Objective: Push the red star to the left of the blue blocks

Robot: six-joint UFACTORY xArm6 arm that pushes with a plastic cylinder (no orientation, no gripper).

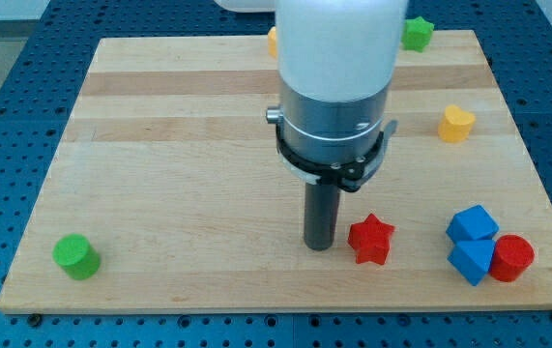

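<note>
The red star (371, 238) lies on the wooden board (179, 145) at the lower right of centre. My tip (318, 246) stands just to the star's left, close to it; I cannot tell if they touch. Two blue blocks sit further right: a blue cube (472, 223) and, just below it, a blue triangular block (471, 260). The star is to the left of both, with a gap between them.
A red cylinder (512, 258) touches the blue blocks on their right. A yellow heart block (456, 124) is at the right. A green star (416, 34) and an orange block (272, 41), partly hidden by the arm, are at the top. A green cylinder (75, 256) is at the lower left.
</note>
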